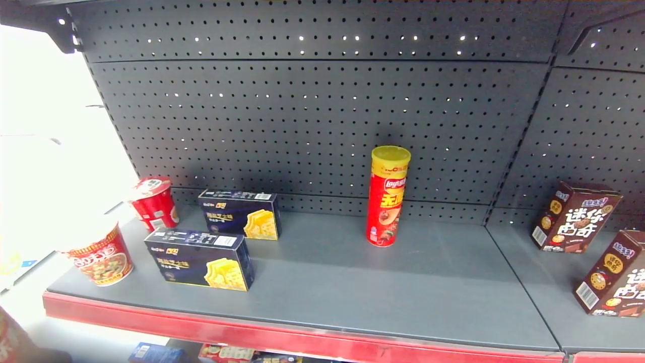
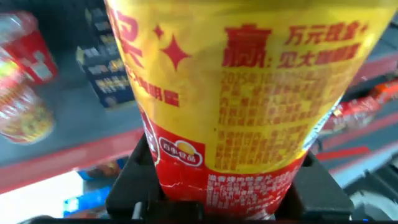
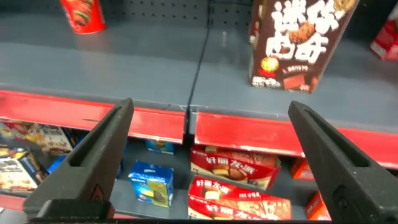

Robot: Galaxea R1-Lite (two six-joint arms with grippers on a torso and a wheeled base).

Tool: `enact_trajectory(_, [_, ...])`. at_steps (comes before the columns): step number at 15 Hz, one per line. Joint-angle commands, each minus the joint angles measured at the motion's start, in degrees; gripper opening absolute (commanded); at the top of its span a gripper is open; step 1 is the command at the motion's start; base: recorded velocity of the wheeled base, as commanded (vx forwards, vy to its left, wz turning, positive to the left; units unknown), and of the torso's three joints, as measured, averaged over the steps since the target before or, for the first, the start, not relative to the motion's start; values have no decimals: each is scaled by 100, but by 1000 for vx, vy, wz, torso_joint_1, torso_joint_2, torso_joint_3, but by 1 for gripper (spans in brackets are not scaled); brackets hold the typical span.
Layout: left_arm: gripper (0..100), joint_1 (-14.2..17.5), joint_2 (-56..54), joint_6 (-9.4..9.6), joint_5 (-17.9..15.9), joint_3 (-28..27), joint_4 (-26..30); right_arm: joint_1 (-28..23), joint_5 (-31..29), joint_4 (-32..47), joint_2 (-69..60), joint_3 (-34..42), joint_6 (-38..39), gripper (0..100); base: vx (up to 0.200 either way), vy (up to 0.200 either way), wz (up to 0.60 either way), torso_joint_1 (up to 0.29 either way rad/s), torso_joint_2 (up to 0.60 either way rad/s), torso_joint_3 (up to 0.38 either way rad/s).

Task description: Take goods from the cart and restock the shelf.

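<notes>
My left gripper (image 2: 224,202) is shut on a chip can (image 2: 249,93) with a yellow top half and a red base; the can stands between the black fingers (image 2: 134,186). It hangs in front of the shelf's red front edge (image 2: 62,163), near the cup noodles (image 2: 25,112). A sliver of the held can (image 1: 9,337) shows at the lower left of the head view. A matching red chip can (image 1: 387,196) with a yellow lid stands upright at mid-shelf, near the pegboard. My right gripper (image 3: 214,168) is open and holds nothing, just in front of the shelf edge (image 3: 236,127), below a brown cookie box (image 3: 298,43).
On the grey shelf (image 1: 352,282) stand two cup noodles (image 1: 101,252) at the left, two dark blue boxes (image 1: 201,258) beside them, and two brown cookie boxes (image 1: 574,217) at the right. Bare shelf lies on both sides of the standing can. The lower shelf holds more red packages (image 3: 233,168).
</notes>
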Motion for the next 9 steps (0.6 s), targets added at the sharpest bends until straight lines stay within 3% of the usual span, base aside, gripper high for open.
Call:
enact_trajectory(1, [0, 1, 44, 210, 91, -622, 373, 411, 289, -66, 1518, -1604, 314, 100, 0, 0, 0, 0, 0, 0])
enact_trajectory(2, [0, 1, 35, 254, 108, -649, 514, 508, 307, -655, 2160, -1938, 270, 100, 0, 0, 0, 0, 0, 0])
enact_trajectory(5, [0, -8, 18, 219, 82, -534, 540, 718, 377, -1007, 3557, -2773, -380, 100, 0, 0, 0, 0, 0, 0])
enact_trajectory(9, [0, -43, 26, 184, -190, -192, 496, 2002, 535, -1517, 4454, -3063, -2, 100, 0, 0, 0, 0, 0, 0])
